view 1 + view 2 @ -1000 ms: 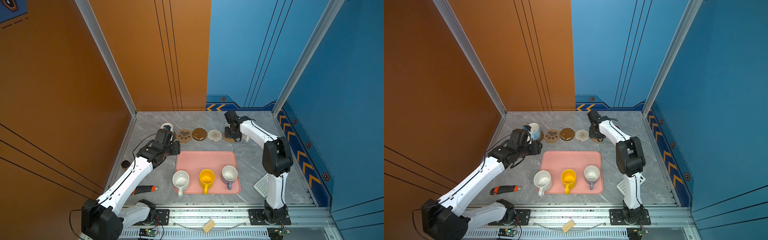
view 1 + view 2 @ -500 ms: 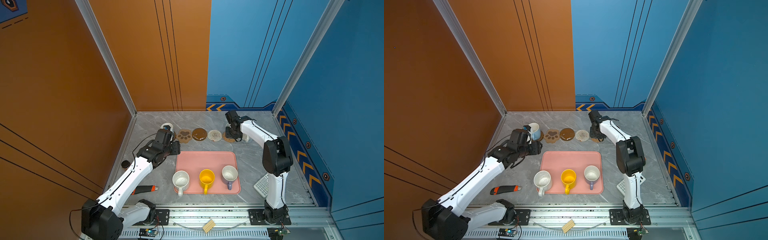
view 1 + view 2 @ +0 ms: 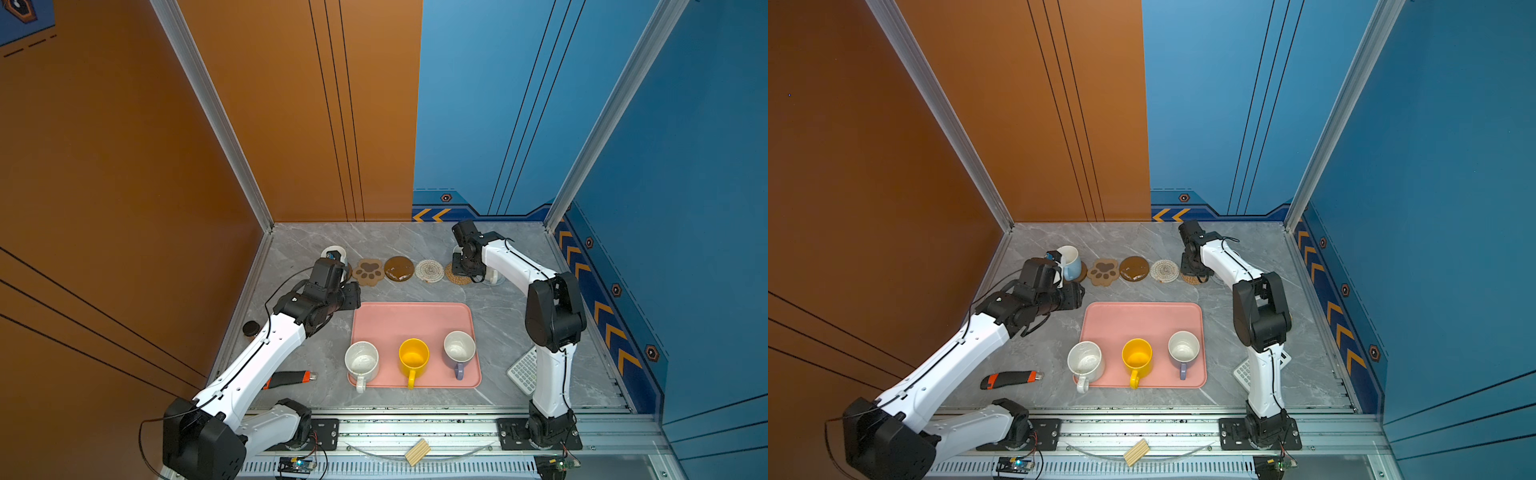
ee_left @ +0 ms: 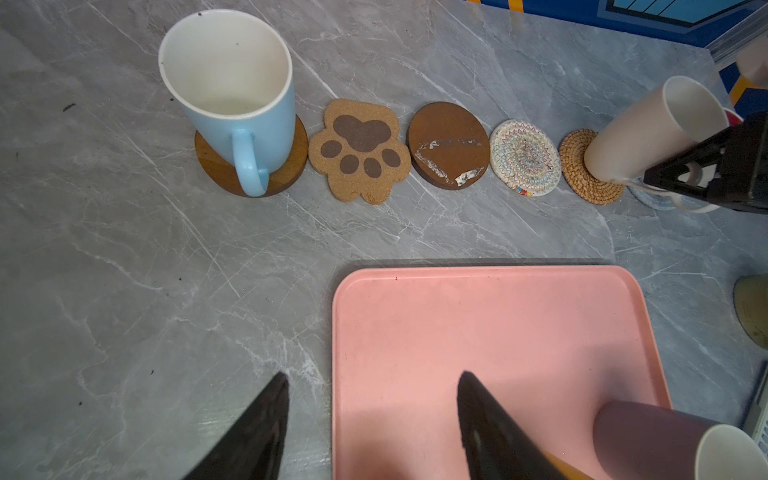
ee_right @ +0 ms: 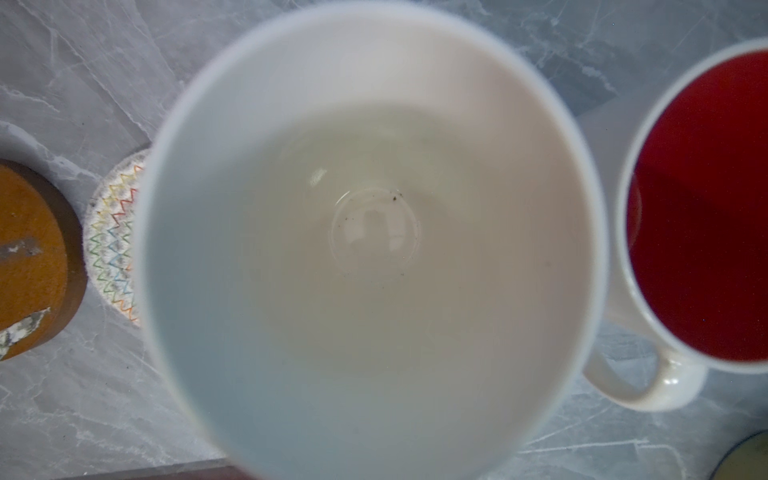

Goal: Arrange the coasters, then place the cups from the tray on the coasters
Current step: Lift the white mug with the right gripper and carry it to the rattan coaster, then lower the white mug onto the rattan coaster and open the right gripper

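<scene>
Six coasters lie in a row behind the pink tray (image 3: 411,320): a brown disc (image 4: 212,166), the paw (image 4: 359,151), a second brown disc (image 4: 446,145), the cream woven one (image 4: 524,157), the rattan one (image 4: 582,166) and a blue-grey one, mostly hidden. The light blue cup (image 4: 232,104) stands on the first disc. My right gripper (image 3: 467,272) is shut on the plain white cup (image 4: 648,133), whose base is at the rattan coaster. Beside it stands the red-inside cup (image 5: 702,216). The speckled (image 3: 361,359), yellow (image 3: 413,356) and lavender (image 3: 459,347) cups sit on the tray. My left gripper (image 4: 372,376) hangs open and empty over the tray's far left edge.
An orange-and-black box cutter (image 3: 289,378) lies left of the tray, with a small black disc (image 3: 250,328) near the left wall. A white calculator (image 3: 523,370) sits behind the right arm's base. Walls close in the left, back and right sides.
</scene>
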Action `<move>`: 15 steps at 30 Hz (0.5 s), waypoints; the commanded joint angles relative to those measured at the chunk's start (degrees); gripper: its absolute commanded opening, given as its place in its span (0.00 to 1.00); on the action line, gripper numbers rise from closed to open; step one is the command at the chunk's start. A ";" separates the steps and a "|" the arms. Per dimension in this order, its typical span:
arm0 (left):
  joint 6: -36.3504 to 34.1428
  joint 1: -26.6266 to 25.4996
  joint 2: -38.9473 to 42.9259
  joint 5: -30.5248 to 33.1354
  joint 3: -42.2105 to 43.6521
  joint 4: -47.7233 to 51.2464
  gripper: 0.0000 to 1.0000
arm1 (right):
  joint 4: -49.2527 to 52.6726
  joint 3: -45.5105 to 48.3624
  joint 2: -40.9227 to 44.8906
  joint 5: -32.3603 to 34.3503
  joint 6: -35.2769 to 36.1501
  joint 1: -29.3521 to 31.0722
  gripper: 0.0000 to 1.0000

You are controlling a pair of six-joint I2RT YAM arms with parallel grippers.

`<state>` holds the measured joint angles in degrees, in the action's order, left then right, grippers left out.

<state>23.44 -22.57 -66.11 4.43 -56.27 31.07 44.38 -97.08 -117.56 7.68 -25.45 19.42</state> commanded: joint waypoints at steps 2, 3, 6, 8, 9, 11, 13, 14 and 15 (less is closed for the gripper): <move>0.10 -0.15 -0.21 0.58 -1.08 1.01 0.66 | -2.32 0.04 -0.39 0.16 -0.01 -0.23 0.00; 0.04 -0.15 -0.25 0.58 -1.09 1.01 0.65 | -2.43 0.13 -0.38 0.05 -0.04 -0.15 0.00; 0.11 -0.19 -0.25 0.54 -1.05 0.96 0.66 | -2.72 0.64 -0.39 -0.16 -0.23 -0.10 0.00; 0.07 -0.18 -0.26 0.50 -1.12 1.01 0.66 | -2.81 0.76 -0.48 -0.17 -0.21 -0.05 0.00; 0.11 -0.17 -0.25 0.50 -1.04 0.96 0.66 | -2.85 0.83 -0.56 -0.14 -0.30 -0.01 0.00; 0.01 -0.19 -0.25 0.50 -1.10 1.01 0.66 | -2.83 0.92 -0.64 -0.28 -0.30 -0.05 0.00; 0.02 -0.20 -0.26 0.50 -1.07 1.00 0.66 | -2.82 0.94 -0.66 -0.35 -0.38 -0.03 0.00; -0.04 -0.20 -0.34 0.50 -1.17 1.06 0.66 | -2.85 0.93 -0.73 -0.30 -0.39 -0.03 0.00; -0.06 -0.17 -0.35 0.45 -1.13 1.00 0.66 | -2.81 0.91 -0.73 -0.38 -0.47 -0.03 0.00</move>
<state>23.44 -22.57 -66.11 4.43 -56.27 31.07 43.75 -96.31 -117.78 7.49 -25.50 19.44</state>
